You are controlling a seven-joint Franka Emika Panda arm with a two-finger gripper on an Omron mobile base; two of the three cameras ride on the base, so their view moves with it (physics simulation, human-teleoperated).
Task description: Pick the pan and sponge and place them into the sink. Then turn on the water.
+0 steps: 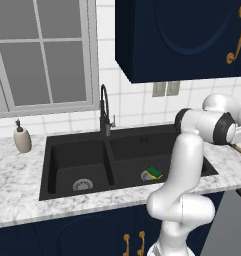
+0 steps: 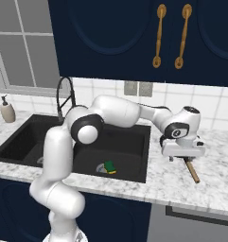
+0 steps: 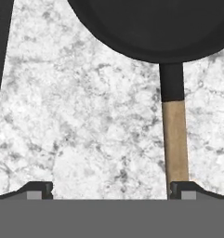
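Since sponge (image 1: pixel 154 172) sits in sink (image 1: pixel 77 150), you've pan (image 3: pixel 150 28) left, then water; gripper (image 3: pixel 111 188) released above handle.

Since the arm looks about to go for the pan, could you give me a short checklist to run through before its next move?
1. Gripper open: ok, jaws stand wide apart.
2. Nothing held: ok, only bare counter shows between the fingertips.
3. Gripper centred on the pan handle: not ok, the handle runs by one fingertip, not midway between them.
4. Pan on the counter, not in the sink: ok, it lies to the right of the sink.
5. Sponge in the sink: ok, it lies in the right basin by the drain.
6. Water off: ok, no stream falls from the faucet.
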